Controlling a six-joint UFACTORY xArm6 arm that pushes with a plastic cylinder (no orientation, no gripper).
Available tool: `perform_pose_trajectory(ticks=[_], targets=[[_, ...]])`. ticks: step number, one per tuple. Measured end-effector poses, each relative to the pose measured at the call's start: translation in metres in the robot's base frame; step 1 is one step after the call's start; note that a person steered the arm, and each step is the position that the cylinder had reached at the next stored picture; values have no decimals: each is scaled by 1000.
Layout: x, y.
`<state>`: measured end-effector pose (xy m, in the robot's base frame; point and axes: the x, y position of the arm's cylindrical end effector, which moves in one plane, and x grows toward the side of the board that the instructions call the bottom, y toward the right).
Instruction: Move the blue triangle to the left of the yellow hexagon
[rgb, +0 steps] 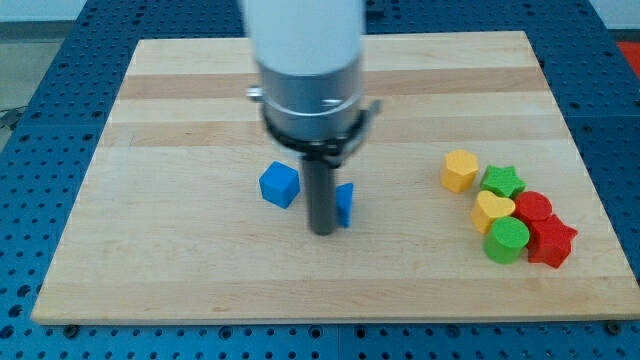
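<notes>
The blue triangle (345, 205) lies near the middle of the wooden board, just right of my rod. My tip (322, 231) rests on the board, touching the triangle's left side. The yellow hexagon (460, 170) sits far to the view's right, at the top of a cluster of blocks. A blue cube (280, 185) lies just left of my rod, apart from it.
Right of the hexagon is a green star (503, 181). Below are a yellow heart (492, 210), a red round block (533, 208), a green cylinder (507, 240) and a red star (551, 241). The board's edge (330, 318) runs along the bottom.
</notes>
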<state>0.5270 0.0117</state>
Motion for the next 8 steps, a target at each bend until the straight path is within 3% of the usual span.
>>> perform_pose_trajectory(ticks=[1, 2, 4, 5, 6, 8], targets=[[1, 43], [7, 50], [40, -8], [35, -8], [-27, 29], [-31, 18]])
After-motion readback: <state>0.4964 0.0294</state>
